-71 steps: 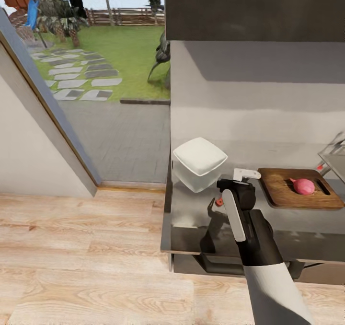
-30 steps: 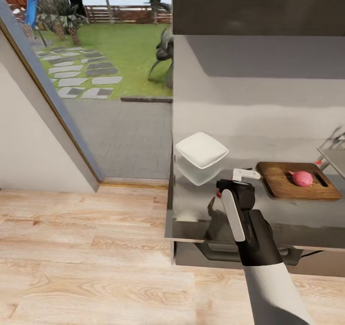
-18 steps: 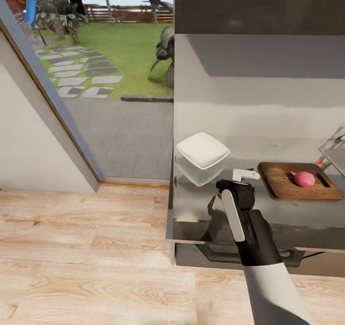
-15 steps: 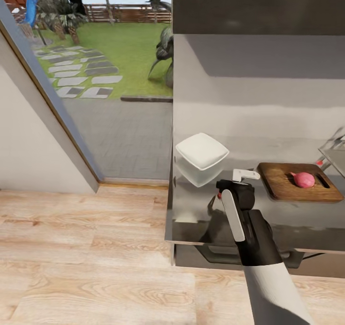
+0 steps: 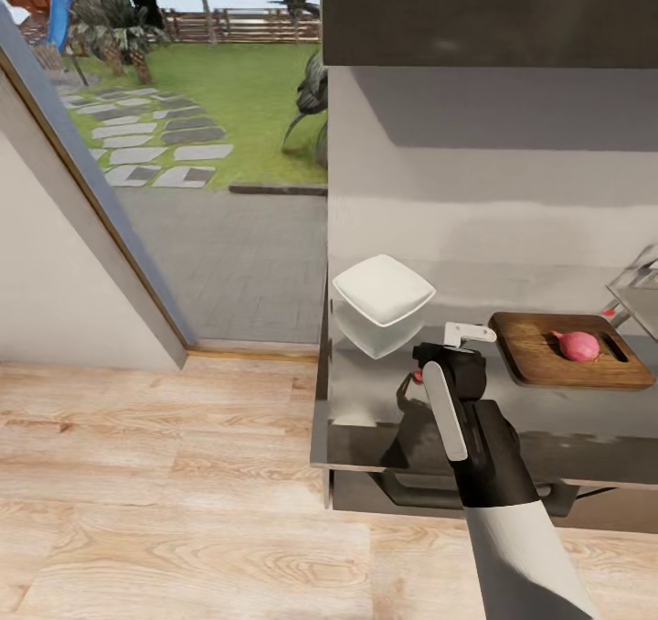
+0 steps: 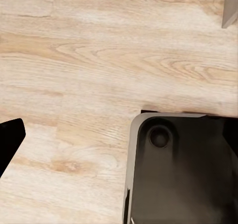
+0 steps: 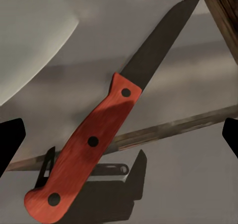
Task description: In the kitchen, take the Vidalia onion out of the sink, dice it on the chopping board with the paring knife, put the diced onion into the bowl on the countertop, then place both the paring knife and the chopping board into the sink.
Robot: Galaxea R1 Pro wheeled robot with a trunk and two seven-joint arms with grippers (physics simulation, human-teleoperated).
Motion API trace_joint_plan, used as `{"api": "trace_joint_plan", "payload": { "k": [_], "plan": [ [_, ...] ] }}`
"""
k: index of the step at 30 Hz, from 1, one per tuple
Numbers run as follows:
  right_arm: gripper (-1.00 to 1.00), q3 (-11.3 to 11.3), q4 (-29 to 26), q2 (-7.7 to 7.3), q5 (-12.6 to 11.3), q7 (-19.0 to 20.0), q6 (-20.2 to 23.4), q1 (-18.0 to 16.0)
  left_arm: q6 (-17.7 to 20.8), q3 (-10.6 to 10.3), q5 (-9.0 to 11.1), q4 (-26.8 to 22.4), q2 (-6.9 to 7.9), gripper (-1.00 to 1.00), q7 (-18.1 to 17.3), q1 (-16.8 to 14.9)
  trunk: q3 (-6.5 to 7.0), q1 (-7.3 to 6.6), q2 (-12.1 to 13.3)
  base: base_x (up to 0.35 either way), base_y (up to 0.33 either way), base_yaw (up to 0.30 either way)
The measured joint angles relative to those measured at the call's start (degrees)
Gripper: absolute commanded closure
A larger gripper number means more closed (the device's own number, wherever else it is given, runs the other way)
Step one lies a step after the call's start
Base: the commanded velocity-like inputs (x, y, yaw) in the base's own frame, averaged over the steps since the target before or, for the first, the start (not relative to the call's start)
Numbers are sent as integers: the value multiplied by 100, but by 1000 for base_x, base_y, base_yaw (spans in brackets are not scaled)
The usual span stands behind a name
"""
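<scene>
our right gripper [image 5: 437, 364] hangs over the countertop [image 5: 548, 419], between the bowl [image 5: 383, 289] and the chopping board [image 5: 568, 350]. through the right wrist camera the knife [image 7: 106, 135] lies flat on the counter, red handle nearer us, dark blade pointing toward a corner of the board [image 7: 225, 16]. our fingertips sit wide apart at either edge, gripping nothing. the onion [image 5: 578, 346] rests on the board, near its handle hole. a corner of the sink [image 5: 640, 295] shows beyond the board. whether our left gripper is open, we cannot tell; its camera looks down at the wooden floor [image 6: 89, 60].
</scene>
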Motion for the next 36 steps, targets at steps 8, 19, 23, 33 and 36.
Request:
{"api": "trace_joint_plan", "payload": {
  "k": [8,19,23,33,36],
  "plan": [
    [-100,0,2,6,-4,0,0,0,0,0,0,0,-1,-100,0,0,-25,0,0,0,0,0],
    [-100,4,138,18,-14,0,-7,0,0,-5,0,8,0,-100,0,0,-103,0,0,0,0,0],
    [-100,5,149,23,-17,0,-8,0,0,-93,3,9,0,-100,0,0,-131,0,0,0,0,0],
    [-100,9,151,40,-17,0,-9,0,0,-139,3,9,0,-100,0,0,-194,0,0,0,24,0],
    [-100,9,152,38,-17,0,-9,0,1,-139,3,9,0,-100,0,0,-199,0,0,0,68,0]
  ]
}}
